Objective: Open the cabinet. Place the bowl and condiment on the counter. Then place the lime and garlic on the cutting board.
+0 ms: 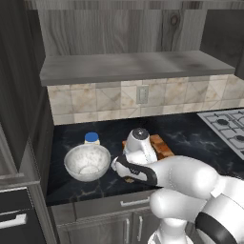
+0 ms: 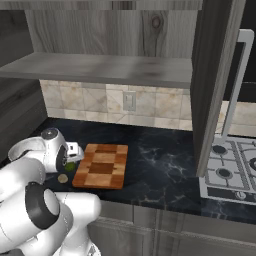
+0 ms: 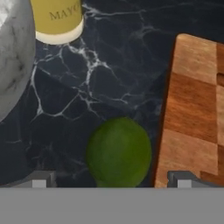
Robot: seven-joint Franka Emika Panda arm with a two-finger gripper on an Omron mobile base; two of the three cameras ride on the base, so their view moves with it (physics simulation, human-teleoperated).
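Note:
The cabinet's door [image 2: 214, 85] stands swung open, and its grey shelf [image 1: 133, 66] is bare. On the black counter [image 3: 100, 78] stand the speckled bowl [image 1: 87, 162] and, behind it, the blue-lidded condiment jar [image 1: 92, 138]. The lime [image 3: 119, 152] lies on the counter just left of the checkered cutting board [image 2: 102, 165]. My gripper [image 3: 111, 181] hangs open right over the lime, one fingertip on each side and apart from it. The garlic [image 2: 63, 178] rests on the counter near the front, beside the lime [image 2: 70, 166].
A stove [image 2: 230, 170] takes up the counter's right end. The open cabinet door hangs over the stove's left edge. A tiled backsplash with an outlet [image 1: 142, 94] runs behind. A tall dark unit [image 1: 16, 119] borders the left.

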